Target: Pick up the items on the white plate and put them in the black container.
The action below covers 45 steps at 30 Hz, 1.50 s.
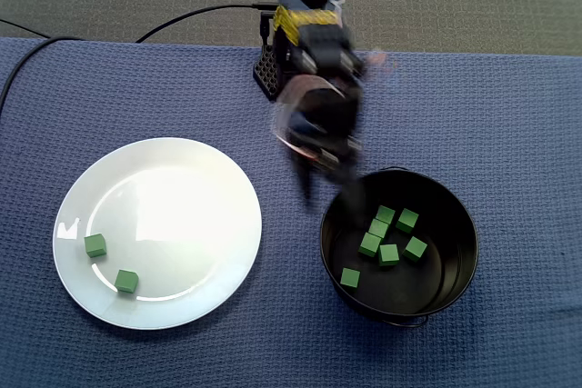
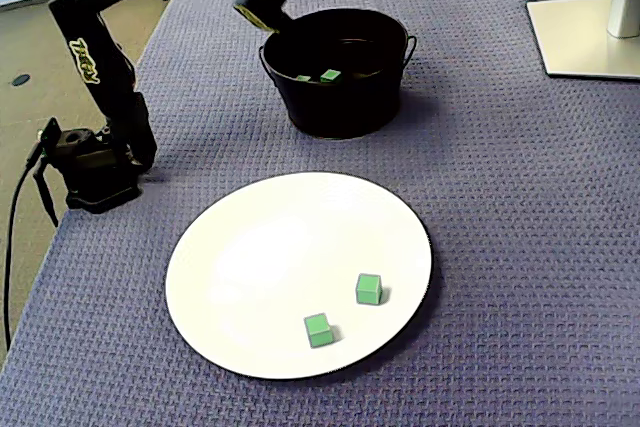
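Note:
Two green cubes lie on the white plate (image 1: 164,215) (image 2: 280,257): one (image 1: 95,244) (image 2: 318,329) near its edge and a second (image 1: 126,281) (image 2: 369,288) close by. The black container (image 1: 468,224) (image 2: 340,112) holds several green cubes (image 1: 389,254) (image 2: 330,75). My gripper (image 1: 327,179) (image 2: 310,2) hovers, blurred by motion, over the container's rim on the plate side. Its jaws are spread open with nothing between them. It is well away from the cubes on the plate.
A blue woven cloth (image 1: 509,115) covers the table. The arm's base (image 2: 95,162) sits at the cloth's edge with a black cable (image 1: 182,15) trailing off. A grey monitor stand foot (image 2: 585,37) rests beyond the container.

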Available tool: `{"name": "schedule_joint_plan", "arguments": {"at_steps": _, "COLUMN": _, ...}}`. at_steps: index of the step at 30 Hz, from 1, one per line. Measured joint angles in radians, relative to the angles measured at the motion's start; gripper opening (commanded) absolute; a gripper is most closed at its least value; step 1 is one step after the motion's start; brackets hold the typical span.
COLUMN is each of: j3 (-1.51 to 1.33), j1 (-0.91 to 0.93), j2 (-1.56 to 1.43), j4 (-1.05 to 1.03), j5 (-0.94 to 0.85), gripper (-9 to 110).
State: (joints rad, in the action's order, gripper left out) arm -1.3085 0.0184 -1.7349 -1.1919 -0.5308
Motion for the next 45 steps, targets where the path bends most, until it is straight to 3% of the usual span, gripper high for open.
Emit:
{"name": "schedule_joint_plan", "arguments": {"at_steps": 6, "j3": 0.206, "j1": 0.466, "j2": 0.061, "j4": 0.005, "j5": -0.117, "gripper": 34}}
{"name": "schedule_joint_plan", "arguments": {"at_steps": 12, "j3": 0.229, "j1": 0.683, "j2": 0.311, "j4": 0.127, "j5": -0.190, "gripper": 31}}
{"name": "schedule_joint_plan", "arguments": {"at_steps": 30, "j3": 0.264, "j1": 0.830, "j2": 0.787, "j4": 0.374, "j5": -0.495, "gripper": 32}}
{"name": "schedule_joint_plan", "arguments": {"at_steps": 45, "j3": 0.232, "j1": 0.827, "j2": 0.862, "j4": 0.505, "j5": -0.515, "gripper": 28}}
